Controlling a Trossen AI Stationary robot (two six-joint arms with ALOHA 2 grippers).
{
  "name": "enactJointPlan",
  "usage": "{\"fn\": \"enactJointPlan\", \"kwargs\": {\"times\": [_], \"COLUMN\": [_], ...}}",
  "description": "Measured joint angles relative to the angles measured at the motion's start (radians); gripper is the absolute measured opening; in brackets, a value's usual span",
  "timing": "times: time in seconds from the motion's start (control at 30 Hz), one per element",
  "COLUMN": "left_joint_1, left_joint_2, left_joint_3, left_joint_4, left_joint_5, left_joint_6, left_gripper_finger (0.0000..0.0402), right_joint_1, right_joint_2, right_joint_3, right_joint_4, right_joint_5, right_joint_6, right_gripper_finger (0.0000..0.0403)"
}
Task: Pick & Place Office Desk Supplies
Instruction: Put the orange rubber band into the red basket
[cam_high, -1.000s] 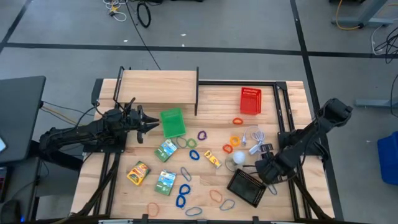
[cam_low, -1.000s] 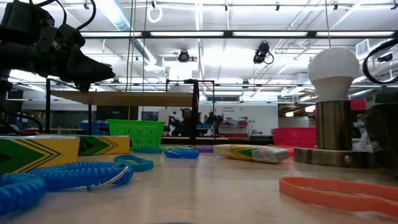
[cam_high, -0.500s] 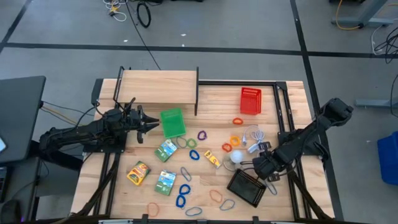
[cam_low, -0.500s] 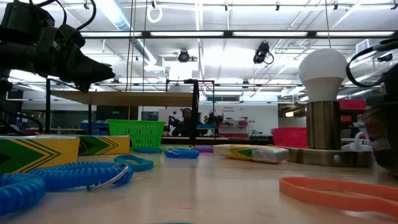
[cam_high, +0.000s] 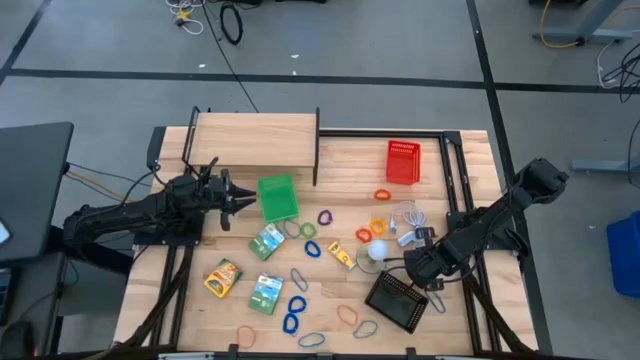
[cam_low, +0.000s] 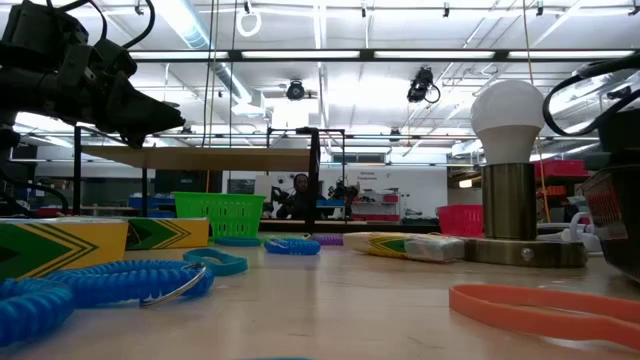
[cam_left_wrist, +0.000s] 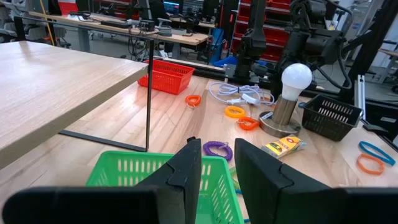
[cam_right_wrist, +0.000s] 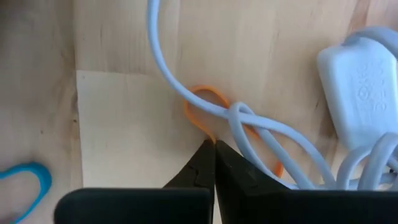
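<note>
The right gripper (cam_right_wrist: 214, 144) has its jaws shut at the edge of an orange loop (cam_right_wrist: 202, 106) lying under the white cord (cam_right_wrist: 186, 74) on the desk (cam_high: 340, 150); whether it is pinched I cannot tell. The left gripper (cam_left_wrist: 214, 163), jaws narrow, empty, hovers beside the green basket (cam_left_wrist: 134, 177). Loops and packets (cam_high: 266, 241) lie scattered; sorting looks barely begun.

Orange loop (cam_right_wrist: 210, 102) half covered by the white cord (cam_right_wrist: 186, 68), white plug block (cam_right_wrist: 364, 87) cut by the picture's edge, blue loop (cam_right_wrist: 28, 180) cropped likewise, distant person (cam_low: 299, 192) in low view too small to tell.
</note>
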Motion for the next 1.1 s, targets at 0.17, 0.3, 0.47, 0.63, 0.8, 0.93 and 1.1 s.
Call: {"fn": "enactJointPlan", "kwargs": {"times": [0.17, 0.3, 0.47, 0.63, 0.8, 0.93, 1.1], "left_joint_1": [0.0, 0.0, 0.0, 0.0, 0.0, 0.0, 0.0], "left_joint_2": [0.0, 0.0, 0.0, 0.0, 0.0, 0.0, 0.0], "left_joint_3": [0.0, 0.0, 0.0, 0.0, 0.0, 0.0, 0.0], "left_joint_4": [0.0, 0.0, 0.0, 0.0, -0.001, -0.001, -0.001], "left_joint_5": [0.0, 0.0, 0.0, 0.0, 0.0, 0.0, 0.0], "left_joint_6": [0.0, 0.0, 0.007, 0.015, 0.014, 0.014, 0.013], "left_gripper_finger": [0.0104, 0.0104, 0.0104, 0.0104, 0.0104, 0.0104, 0.0104], "right_joint_1": [0.03, 0.047, 0.071, 0.087, 0.088, 0.062, -0.001], "right_joint_2": [0.003, 0.003, 0.003, 0.002, 0.001, 0.001, 0.001], "right_joint_3": [0.072, 0.151, 0.274, 0.394, 0.459, 0.462, 0.462], "right_joint_4": [-0.005, -0.025, -0.141, -0.312, -0.374, -0.388, -0.429], "right_joint_5": [-0.033, -0.023, 0.037, 0.105, 0.184, 0.297, 0.426], "right_joint_6": [0.057, 0.087, 0.122, 0.16, 0.163, 0.157, 0.147], "right_gripper_finger": [0.0002, 0.0001, 0.0001, 0.0, 0.0, 0.0, 0.0]}}
